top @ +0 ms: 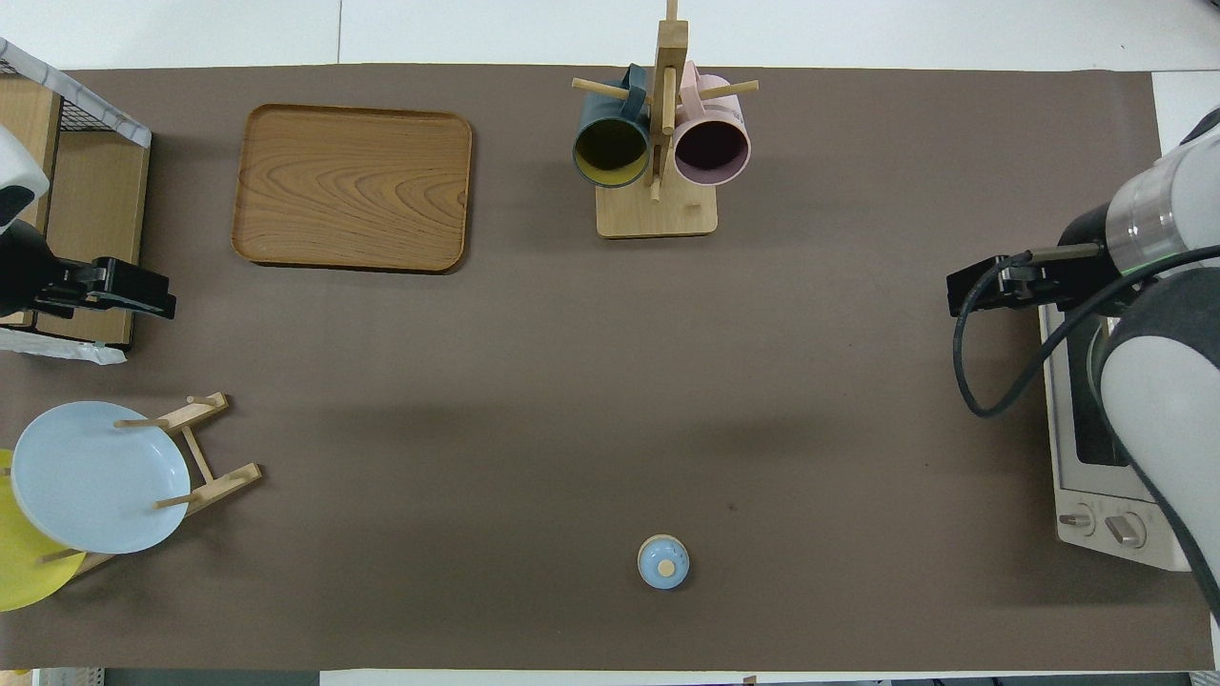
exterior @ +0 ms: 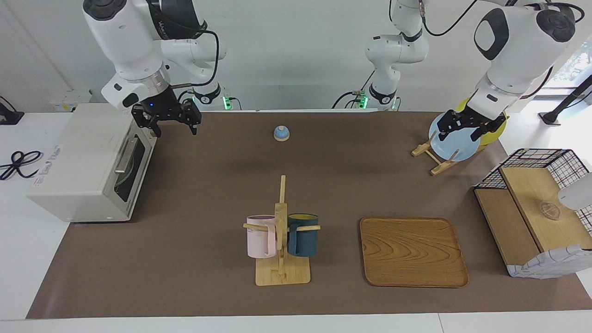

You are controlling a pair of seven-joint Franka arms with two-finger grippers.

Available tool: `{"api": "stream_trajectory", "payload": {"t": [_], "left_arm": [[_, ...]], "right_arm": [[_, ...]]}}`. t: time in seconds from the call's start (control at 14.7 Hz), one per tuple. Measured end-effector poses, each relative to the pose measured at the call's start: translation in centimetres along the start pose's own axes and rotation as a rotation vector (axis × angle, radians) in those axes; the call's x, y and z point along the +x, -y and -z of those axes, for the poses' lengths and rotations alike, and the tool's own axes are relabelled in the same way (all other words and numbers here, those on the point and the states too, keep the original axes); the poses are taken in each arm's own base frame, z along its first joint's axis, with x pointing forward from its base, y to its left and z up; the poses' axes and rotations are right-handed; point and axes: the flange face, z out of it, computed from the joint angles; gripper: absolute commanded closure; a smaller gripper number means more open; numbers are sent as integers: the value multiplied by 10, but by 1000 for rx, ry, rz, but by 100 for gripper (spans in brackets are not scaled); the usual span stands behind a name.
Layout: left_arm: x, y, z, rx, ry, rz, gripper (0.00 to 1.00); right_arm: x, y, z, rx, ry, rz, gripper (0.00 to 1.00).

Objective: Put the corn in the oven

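Note:
The off-white oven (exterior: pixel 78 162) stands at the right arm's end of the table with its dark-glass door (exterior: pixel 134 162) shut; it also shows in the overhead view (top: pixel 1096 476). The corn is out of view in both frames. My right gripper (exterior: pixel 172 126) hangs open and empty in the air beside the oven's upper corner, over the mat (top: pixel 953 291). My left gripper (exterior: pixel 462 133) is open and empty, up by the crate's edge, near the plate rack at the left arm's end (top: pixel 143 295).
A wooden rack (exterior: pixel 437 159) holds a blue plate (exterior: pixel 455 148) and a yellow plate (top: pixel 24 562). A mug tree (exterior: pixel 280 231) carries a pink and a dark blue mug. A wooden tray (exterior: pixel 411 252), a wire-and-wood crate (exterior: pixel 532 217) and a small blue bell (exterior: pixel 281 133) stand on the mat.

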Motion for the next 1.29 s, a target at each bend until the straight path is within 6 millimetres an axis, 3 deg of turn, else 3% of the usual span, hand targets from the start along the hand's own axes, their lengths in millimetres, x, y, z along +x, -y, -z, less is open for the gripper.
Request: {"api": "stream_trajectory", "payload": {"t": [0.41,1.29], "left_arm": [[0,0,0,0,0,0,0],[0,0,0,0,0,0,0]], "right_arm": [[3,-33,-2,-6,3,-57,0],[3,-41,8,-24,-15,-68,0]]}}
